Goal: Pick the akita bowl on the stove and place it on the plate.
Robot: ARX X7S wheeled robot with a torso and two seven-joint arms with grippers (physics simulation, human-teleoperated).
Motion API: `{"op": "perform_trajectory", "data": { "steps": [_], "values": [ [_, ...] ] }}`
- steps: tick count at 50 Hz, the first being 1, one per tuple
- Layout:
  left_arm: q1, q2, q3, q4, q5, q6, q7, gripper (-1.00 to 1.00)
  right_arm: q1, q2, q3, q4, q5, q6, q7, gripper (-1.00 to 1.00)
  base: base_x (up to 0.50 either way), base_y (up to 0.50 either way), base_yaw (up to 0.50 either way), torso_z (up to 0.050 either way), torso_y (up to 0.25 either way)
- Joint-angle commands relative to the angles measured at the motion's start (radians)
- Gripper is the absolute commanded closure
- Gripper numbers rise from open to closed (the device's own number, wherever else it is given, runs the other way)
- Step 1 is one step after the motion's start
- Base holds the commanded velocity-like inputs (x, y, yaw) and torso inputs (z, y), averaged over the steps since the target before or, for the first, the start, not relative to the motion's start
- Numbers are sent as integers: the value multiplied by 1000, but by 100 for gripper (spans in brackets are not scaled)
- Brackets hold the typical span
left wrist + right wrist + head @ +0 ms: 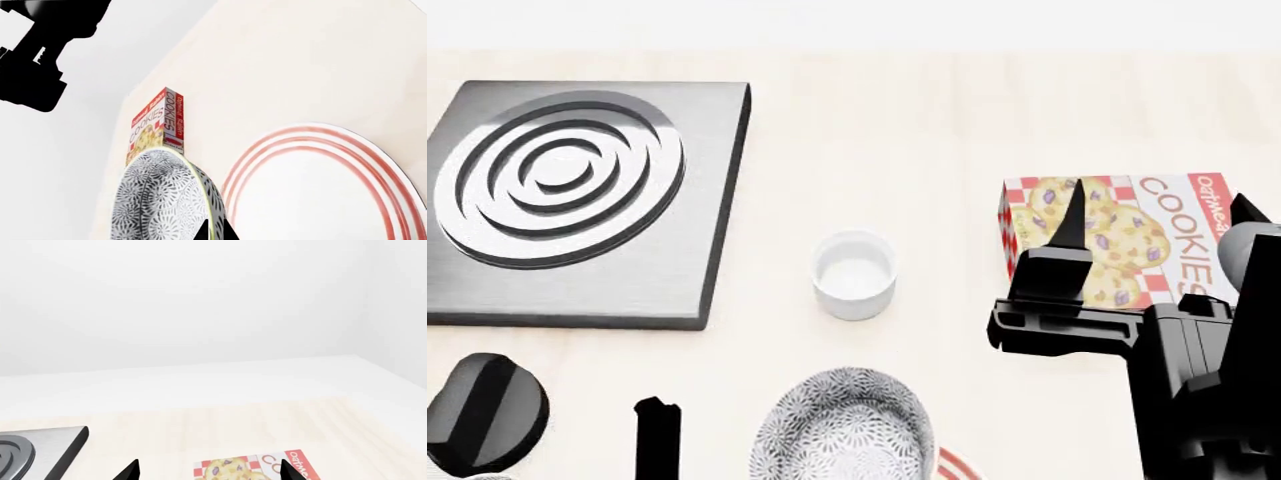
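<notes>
The akita bowl, white with a dense grey floral pattern, is at the near edge of the head view, off the stove, whose rings are bare. My left gripper is shut on the akita bowl, one fingertip inside its rim and one outside. The plate, white with red rings, lies right beside the bowl. Only a sliver of the plate's rim shows in the head view. My right gripper hangs open and empty above the cookie box, and its fingertips are spread wide.
A small plain white cup stands between the stove and the cookie box. The round black stove knob sits at the near left. A black part of my left arm rises beside the bowl. The right arm fills the near right.
</notes>
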Motion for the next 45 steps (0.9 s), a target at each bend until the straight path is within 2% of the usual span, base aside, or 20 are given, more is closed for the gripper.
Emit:
{"op": "perform_trajectory", "data": {
  "steps": [1,45],
  "values": [
    [23,7,14,-11,43,0,-19,100,-1,4,-2,2,6,-4,5,-100,0,0,0,0,0],
    [103,37,54,-42,81,-9,-64,100,-4,17,-11,8,25,-20,24,-100,0,0,0,0,0]
  ]
}}
